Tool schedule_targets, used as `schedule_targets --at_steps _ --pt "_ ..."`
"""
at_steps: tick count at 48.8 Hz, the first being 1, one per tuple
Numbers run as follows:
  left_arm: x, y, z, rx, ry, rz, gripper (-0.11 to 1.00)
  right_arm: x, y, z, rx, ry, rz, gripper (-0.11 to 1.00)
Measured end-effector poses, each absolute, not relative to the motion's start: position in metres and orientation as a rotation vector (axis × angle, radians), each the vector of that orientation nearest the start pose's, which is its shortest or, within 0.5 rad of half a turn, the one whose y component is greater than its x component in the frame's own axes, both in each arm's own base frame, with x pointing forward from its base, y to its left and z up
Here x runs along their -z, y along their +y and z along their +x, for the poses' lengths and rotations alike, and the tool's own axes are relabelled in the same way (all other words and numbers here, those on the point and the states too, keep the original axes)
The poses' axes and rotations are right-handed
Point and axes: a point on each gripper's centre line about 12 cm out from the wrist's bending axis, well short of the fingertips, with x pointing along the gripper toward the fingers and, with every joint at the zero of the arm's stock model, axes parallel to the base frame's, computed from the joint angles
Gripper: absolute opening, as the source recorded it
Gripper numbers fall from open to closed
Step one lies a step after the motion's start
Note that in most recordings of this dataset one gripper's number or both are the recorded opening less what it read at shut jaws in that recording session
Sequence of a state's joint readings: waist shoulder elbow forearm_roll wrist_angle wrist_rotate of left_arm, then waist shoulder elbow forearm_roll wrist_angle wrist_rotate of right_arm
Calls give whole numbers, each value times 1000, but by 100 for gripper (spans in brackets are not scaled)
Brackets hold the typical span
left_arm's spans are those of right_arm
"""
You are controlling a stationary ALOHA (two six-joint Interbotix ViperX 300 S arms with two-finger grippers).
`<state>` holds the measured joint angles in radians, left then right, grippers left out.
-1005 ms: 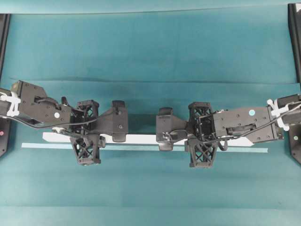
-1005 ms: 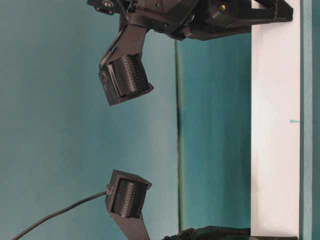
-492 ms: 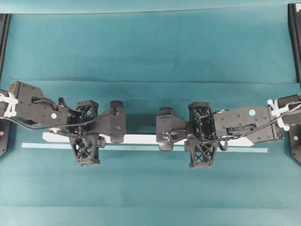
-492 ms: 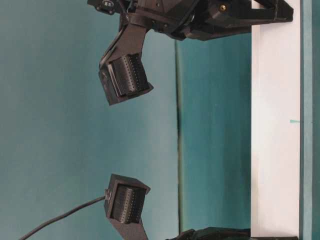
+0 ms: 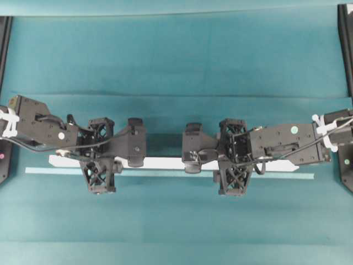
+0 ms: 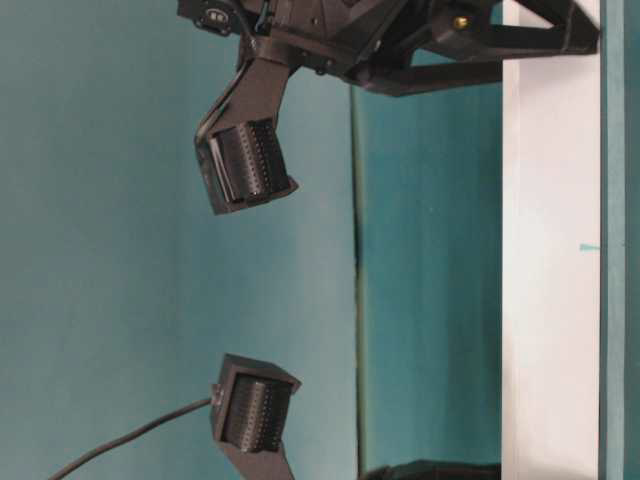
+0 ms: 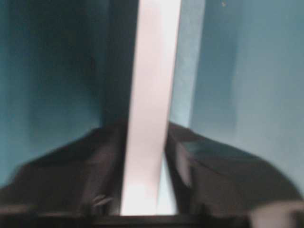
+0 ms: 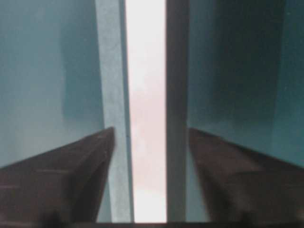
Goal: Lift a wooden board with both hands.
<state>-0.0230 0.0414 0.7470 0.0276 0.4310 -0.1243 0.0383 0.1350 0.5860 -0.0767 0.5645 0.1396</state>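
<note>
- Right gripper (image 8: 147, 190): fingers spread wide, clear gaps between each finger and the wooden board (image 8: 145, 95) running between them; nothing pinched.
- Left gripper (image 7: 145, 185): fingers partly apart, the board (image 7: 149, 95) passes between them. Blurred view; a pale sliver shows beside the right-hand finger, so probably not clamped, but contact on the other side can't be told.
- Board lies flat on the teal table (image 5: 176, 55), long axis across the overhead view (image 5: 165, 163), just beside and parallel to the pale tape strip (image 5: 165, 173), which looks like a placement marker.
- Overhead: left gripper (image 5: 102, 163) straddles the board toward its left end, right gripper (image 5: 231, 164) toward its right end; both arms point inward along the board's length.
- Why this layout: likely one gripper toward each end to share the load and keep the plank level; fingers on the two long edges suit pinching across the narrow width.
- Table-level view: board (image 6: 550, 250) sits on the surface, not raised; wrist cameras (image 6: 245, 165) hang off the arms above it.
- Judgement: board down, neither gripper clearly holding. Either not yet grasped or let go; frames alone don't settle which.
</note>
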Motion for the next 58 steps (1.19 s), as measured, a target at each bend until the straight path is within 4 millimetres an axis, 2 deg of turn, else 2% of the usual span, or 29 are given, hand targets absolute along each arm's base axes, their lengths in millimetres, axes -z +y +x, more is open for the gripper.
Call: schedule_targets --at_steps 5,10,22,29,41,58 --pt "-102 -7 324 -46 1209 -64 82 -106 9 358 51 1280 15 95" --pt "-103 -7 324 -43 1200 -59 98 -106 9 358 52 1282 16 94" --pt "-104 -7 324 -42 1196 -59 98 -109 8 358 55 1276 19 95" --pt "-117 -7 323 -37 1164 -54 98 -127 8 360 54 1227 19 95" --pt "-170 -1 318 -53 1005 -79 98 -181 0 359 69 1076 37 95" --pt "-247 -2 292 -32 752 -71 98 -254 -7 340 79 861 49 94"
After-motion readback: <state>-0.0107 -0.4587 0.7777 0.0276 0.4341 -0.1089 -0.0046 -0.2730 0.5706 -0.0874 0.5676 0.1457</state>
